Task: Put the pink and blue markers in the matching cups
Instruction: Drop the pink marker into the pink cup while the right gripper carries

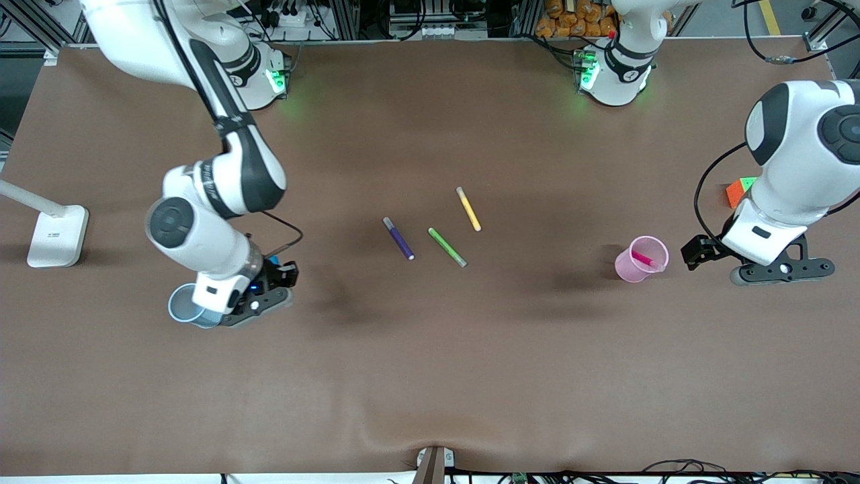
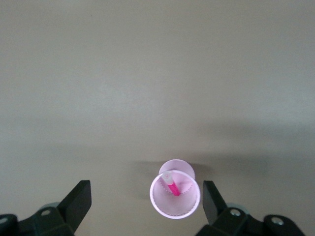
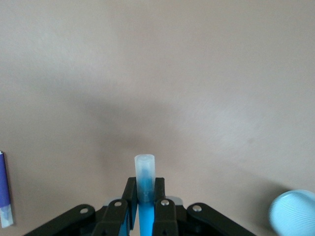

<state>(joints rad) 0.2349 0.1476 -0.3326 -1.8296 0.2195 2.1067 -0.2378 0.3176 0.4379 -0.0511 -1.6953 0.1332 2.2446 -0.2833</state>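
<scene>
My right gripper is shut on the blue marker, whose pale cap sticks out past the fingertips. It hangs well above the table right beside the light blue cup, not over its mouth; the right wrist view shows that cup off to one side. The pink cup stands upright toward the left arm's end of the table, with the pink marker leaning inside it. My left gripper waits open, apart from that cup. In the left wrist view the pink cup and its marker appear between the spread fingers.
A dark purple pen, a green pen and a yellow pen lie mid-table. A white lamp base sits at the right arm's end. A coloured cube lies by the left arm.
</scene>
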